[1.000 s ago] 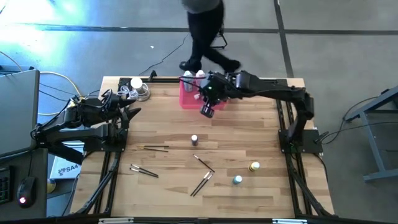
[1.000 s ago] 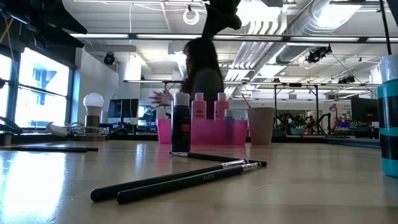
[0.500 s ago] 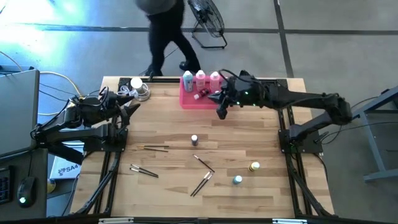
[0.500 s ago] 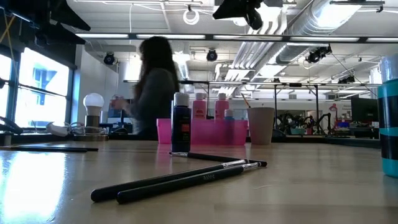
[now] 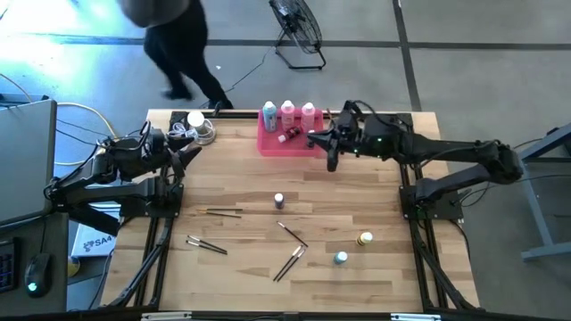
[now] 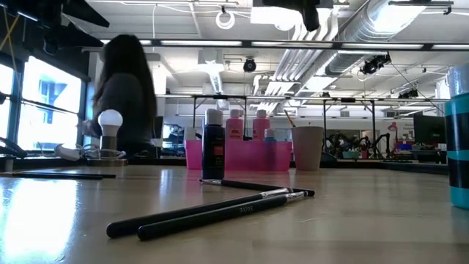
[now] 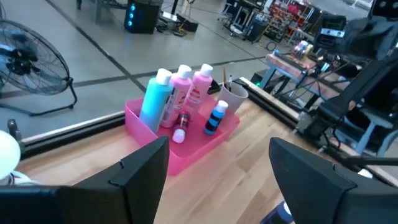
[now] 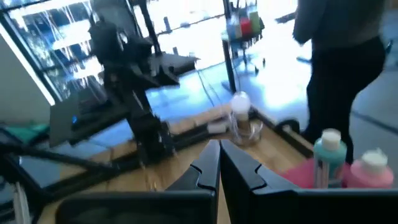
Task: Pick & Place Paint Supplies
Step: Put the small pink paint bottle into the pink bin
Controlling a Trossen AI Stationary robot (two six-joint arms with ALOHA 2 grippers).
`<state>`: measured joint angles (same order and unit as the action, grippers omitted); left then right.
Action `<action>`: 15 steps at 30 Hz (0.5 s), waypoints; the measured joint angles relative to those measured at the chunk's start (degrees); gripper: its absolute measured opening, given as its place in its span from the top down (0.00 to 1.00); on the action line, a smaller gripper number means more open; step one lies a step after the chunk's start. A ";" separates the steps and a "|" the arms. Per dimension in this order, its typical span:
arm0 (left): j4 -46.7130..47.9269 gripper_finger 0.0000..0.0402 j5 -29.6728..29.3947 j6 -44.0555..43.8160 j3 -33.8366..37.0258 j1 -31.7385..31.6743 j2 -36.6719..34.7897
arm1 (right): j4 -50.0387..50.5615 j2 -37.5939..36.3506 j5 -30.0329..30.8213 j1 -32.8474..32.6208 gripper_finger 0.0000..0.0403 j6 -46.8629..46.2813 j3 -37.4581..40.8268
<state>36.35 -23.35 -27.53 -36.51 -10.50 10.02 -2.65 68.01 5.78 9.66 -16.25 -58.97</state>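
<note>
Three tall white-capped bottles, one teal (image 7: 155,99) and two pink (image 7: 189,90), stand in the pink tray (image 5: 268,144) at the table's far edge. A tiny blue bottle (image 7: 216,118) stands in the tray and a dark red one (image 7: 181,124) lies in it. On the bare wood are a dark blue bottle (image 5: 279,201), a yellow one (image 5: 365,239), a teal one (image 5: 341,258) and several black brushes (image 5: 293,234). My right gripper (image 5: 314,141) hovers shut and empty, level, just right of the tray. My left gripper (image 5: 192,156) waits open at the left edge.
A beige cup (image 7: 233,93) with a brush in it stands right of the tray. A light bulb on a glass stand (image 5: 198,125) sits at the far left corner. A person (image 5: 169,36) walks on the floor beyond the far edge. A fan (image 5: 299,27) stands there too.
My right gripper has drawn back from over the pink tray toward the table's right edge and tipped up from pointing down to nearly level, staying shut. The three tall bottles, partly hidden under the arm before, now show fully. The person has walked left behind the table.
</note>
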 joint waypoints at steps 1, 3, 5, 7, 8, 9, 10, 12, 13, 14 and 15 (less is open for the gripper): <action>-0.28 0.32 0.00 -0.02 0.00 0.00 0.00 | -0.26 -0.91 -0.02 0.24 0.99 0.27 0.53; -0.71 0.32 -0.04 0.00 0.00 0.00 0.00 | -2.75 -2.64 -0.18 0.62 0.99 0.90 2.01; -0.71 0.32 -0.10 0.28 0.00 0.01 0.21 | -5.71 -4.57 -0.10 0.93 0.99 0.98 4.23; -0.96 0.32 -0.20 0.48 0.00 0.00 0.87 | -9.65 -6.30 -0.21 1.49 0.99 0.78 6.94; -0.80 0.32 -0.20 0.49 0.00 0.00 1.30 | -11.91 -7.03 -0.40 1.71 0.99 0.23 8.48; -0.87 0.32 -0.23 0.51 0.00 0.00 2.11 | -14.33 -7.54 -0.83 2.02 0.99 -0.35 10.15; -1.15 0.32 -0.33 0.71 -0.02 0.00 3.02 | -17.43 -7.86 -1.45 2.24 0.99 -0.74 11.75; -1.48 0.32 -0.35 1.64 0.00 0.00 5.36 | -21.75 -8.45 -1.68 2.56 0.99 -1.78 14.80; -2.19 0.32 -0.35 2.42 0.00 0.00 6.80 | -23.52 -8.50 -1.47 2.69 0.99 -2.19 16.02; -3.21 0.32 -0.34 3.40 0.00 0.00 8.31 | -24.58 -8.48 -1.20 2.77 0.99 -2.97 16.87; -4.07 0.32 -0.38 4.51 0.00 0.01 9.92 | -24.78 -8.48 -0.83 2.85 0.99 -3.71 17.66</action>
<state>32.28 -23.74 -23.02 -36.51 -10.49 19.94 -27.43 59.53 4.95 12.50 -19.96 -41.31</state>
